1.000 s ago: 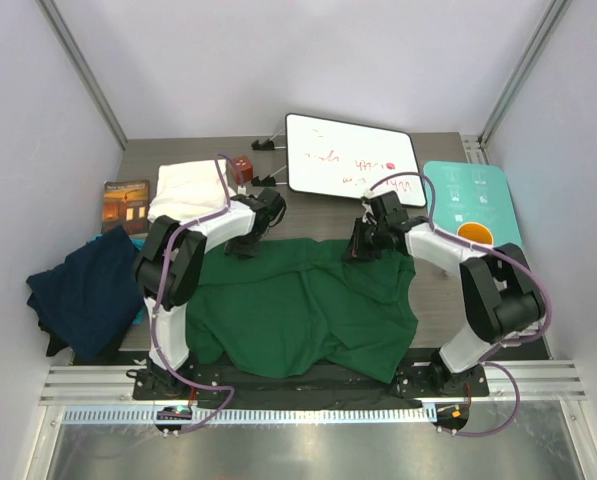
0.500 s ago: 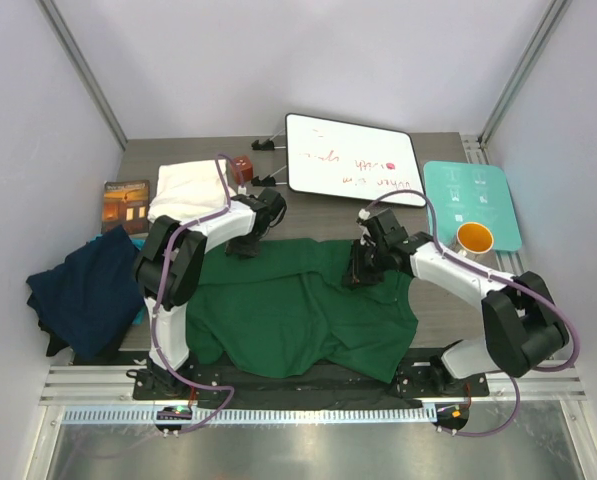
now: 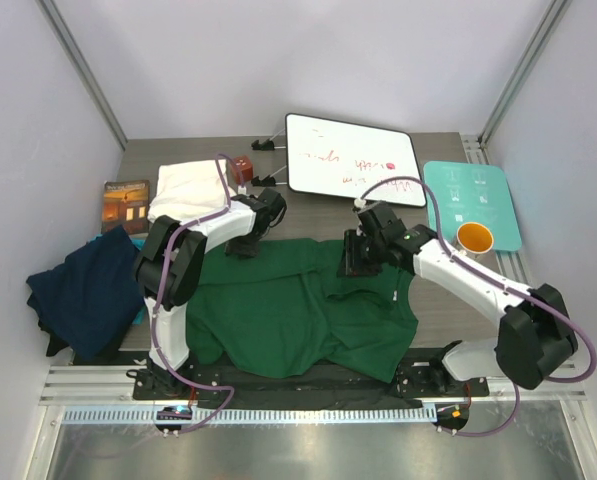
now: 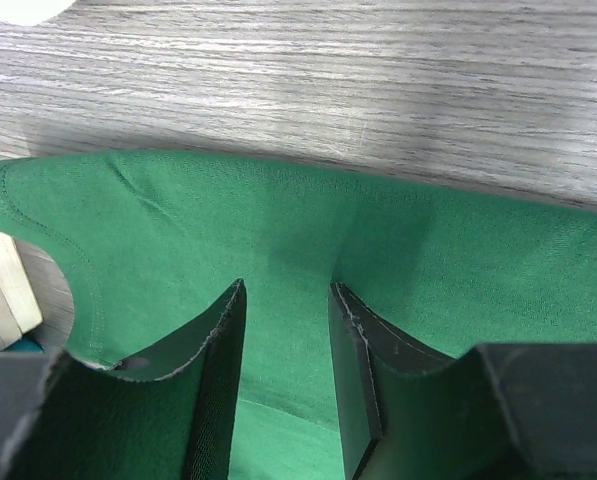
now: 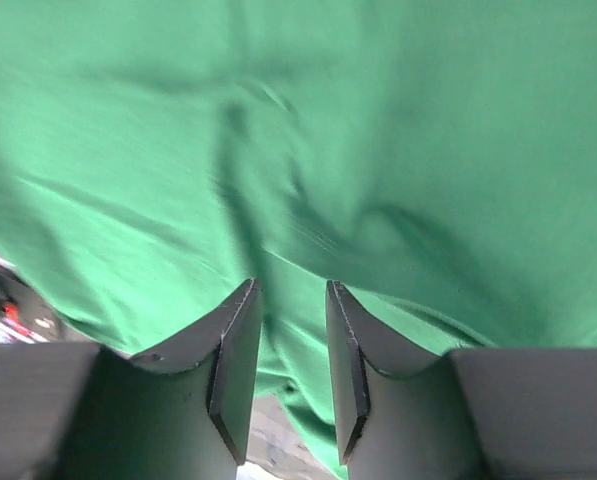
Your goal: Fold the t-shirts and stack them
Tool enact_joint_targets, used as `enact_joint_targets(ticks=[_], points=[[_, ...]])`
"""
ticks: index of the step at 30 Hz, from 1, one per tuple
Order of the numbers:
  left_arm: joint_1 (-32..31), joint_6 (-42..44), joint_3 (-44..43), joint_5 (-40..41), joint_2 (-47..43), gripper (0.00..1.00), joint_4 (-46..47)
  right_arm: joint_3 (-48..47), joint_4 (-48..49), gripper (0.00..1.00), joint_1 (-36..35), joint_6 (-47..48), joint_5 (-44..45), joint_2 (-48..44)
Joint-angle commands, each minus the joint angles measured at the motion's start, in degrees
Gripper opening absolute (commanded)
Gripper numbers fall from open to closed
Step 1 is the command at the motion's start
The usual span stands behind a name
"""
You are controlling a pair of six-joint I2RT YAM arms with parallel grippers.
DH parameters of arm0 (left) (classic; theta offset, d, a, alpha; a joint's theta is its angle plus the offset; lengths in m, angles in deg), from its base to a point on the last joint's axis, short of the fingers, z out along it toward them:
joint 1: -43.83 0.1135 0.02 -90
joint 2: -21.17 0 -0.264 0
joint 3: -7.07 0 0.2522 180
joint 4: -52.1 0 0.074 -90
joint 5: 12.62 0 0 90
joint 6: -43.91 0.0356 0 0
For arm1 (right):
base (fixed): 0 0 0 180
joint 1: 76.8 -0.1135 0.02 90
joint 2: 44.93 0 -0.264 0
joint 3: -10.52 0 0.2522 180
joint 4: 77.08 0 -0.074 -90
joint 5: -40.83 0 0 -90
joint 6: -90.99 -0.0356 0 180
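The dark green t-shirt lies spread and rumpled across the middle of the table. My left gripper hovers low at its far left edge, open; in the left wrist view the green t-shirt shows in the gap of the left gripper. My right gripper hangs over the shirt's far edge, open, with the green t-shirt blurred beyond the right gripper and nothing between its fingers. The navy t-shirt is bunched at the table's left edge. A folded cream-white t-shirt rests at the back left.
A whiteboard stands propped at the back centre. A teal board at the right carries an orange mug. A small brown book and a red-brown cube flank the white shirt. Bare wood table lies beyond the green hem.
My right gripper has gone from shut to open, letting go of the green shirt's far edge, and risen slightly. The left arm has stayed put.
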Motion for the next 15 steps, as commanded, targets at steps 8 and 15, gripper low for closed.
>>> enact_joint_targets(ticks=[8,15], points=[[-0.17,-0.01,-0.66,1.89,-0.62,0.40,-0.19,-8.57,-2.12,0.43,1.13,4.39,10.27,-0.05],[0.79,-0.63,3.45,0.91,-6.24,0.41,-0.37,-2.42,5.69,0.27,4.72,3.69,18.18,7.08]])
